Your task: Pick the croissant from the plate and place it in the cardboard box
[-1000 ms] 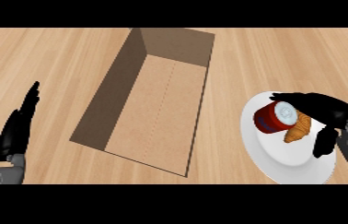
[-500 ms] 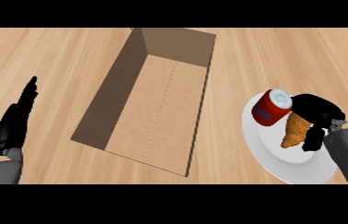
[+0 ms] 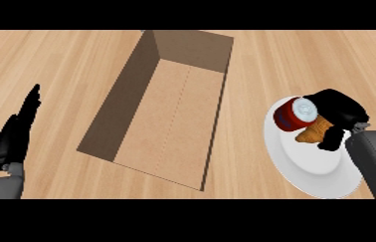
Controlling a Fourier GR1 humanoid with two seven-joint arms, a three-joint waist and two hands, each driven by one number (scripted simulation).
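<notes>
Looks like the grab step to me. The black right hand is curled down over the small golden-brown croissant, with its fingers wrapped over the far-right side and the thumb tucked in on the near side, so I'd say it has hold of it. The croissant is on the far-left part of the round white plate, over at the right of the scene, right up against a short red can with a pale top. From this steep angle I honestly can't tell if the croissant is off the plate yet or resting on it.

Next move, my guess: lift enough to clear the can and the plate rim, carry it left over the right wall of the big open brown cardboard box in the middle, then let go above the box's bare floor. Bumping the can on the way up is the thing to watch.

The black left hand rests at the left edge, fingers straight and pointing up, holding nothing.

Everything sits on a light wood-grain tabletop. No room shows beyond it.
</notes>
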